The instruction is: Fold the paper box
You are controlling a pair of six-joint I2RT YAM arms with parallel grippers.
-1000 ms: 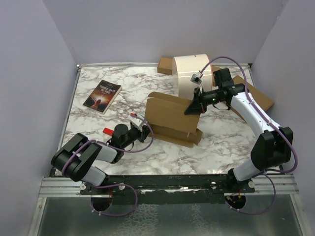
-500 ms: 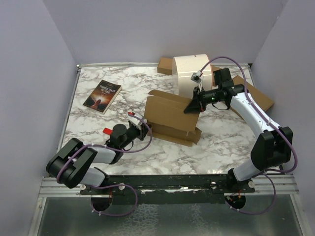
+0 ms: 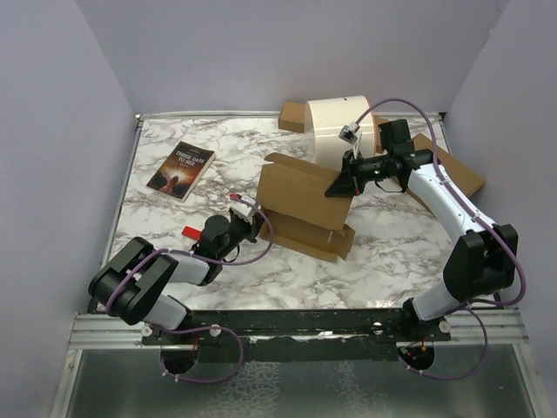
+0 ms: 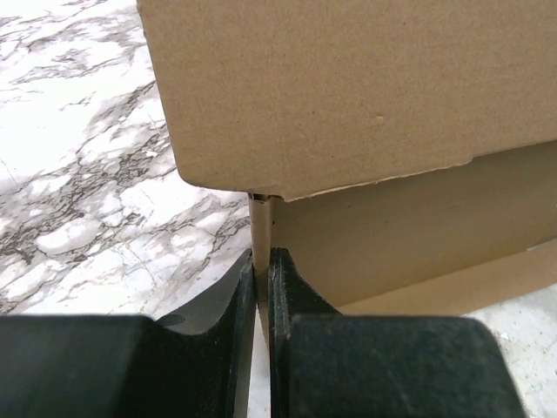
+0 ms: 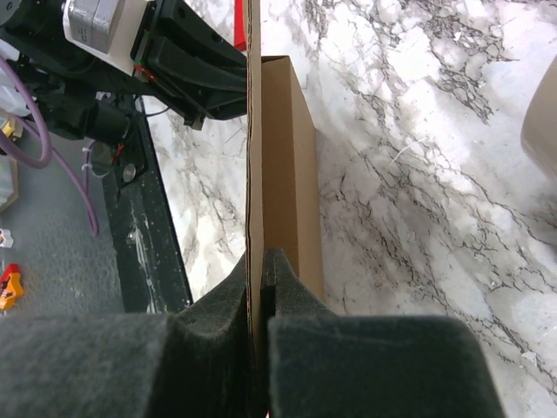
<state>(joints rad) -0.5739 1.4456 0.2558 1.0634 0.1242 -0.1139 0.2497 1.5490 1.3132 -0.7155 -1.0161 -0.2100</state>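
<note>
**Both grippers pinch the half-raised mailer at mid-table**

The paper box (image 3: pixel 300 205) sits near the middle of the marble table (image 3: pixel 392 257), between the two arms. In the top view its long axis runs left to right, skewed so that the right end lies somewhat closer to the arm bases than the left end. A broad plain brown panel stands raised with its face towards the bases, and a low part of the box lies on the marble below it.

The left gripper (image 3: pixel 254 224) reaches in low from the left. In its wrist view, its fingers (image 4: pixel 291 287) are drawn close together on a thin upright cardboard edge at the box's left corner, just under the rounded corner of the raised panel.

The right gripper (image 3: pixel 339 186) comes in from the right at the panel's upper right corner. In its own wrist view, the fingers (image 5: pixel 287 287) are nipped tight on that sheet, seen edge-on.

A book (image 3: pixel 181 170) lies flat, well apart at the far left. The white capitals on its dark cover seem to read "THREE DAYS TO SEE"; the smaller print is too small to make out. A wide cream roll (image 3: pixel 335 131) stands behind the box.
</note>
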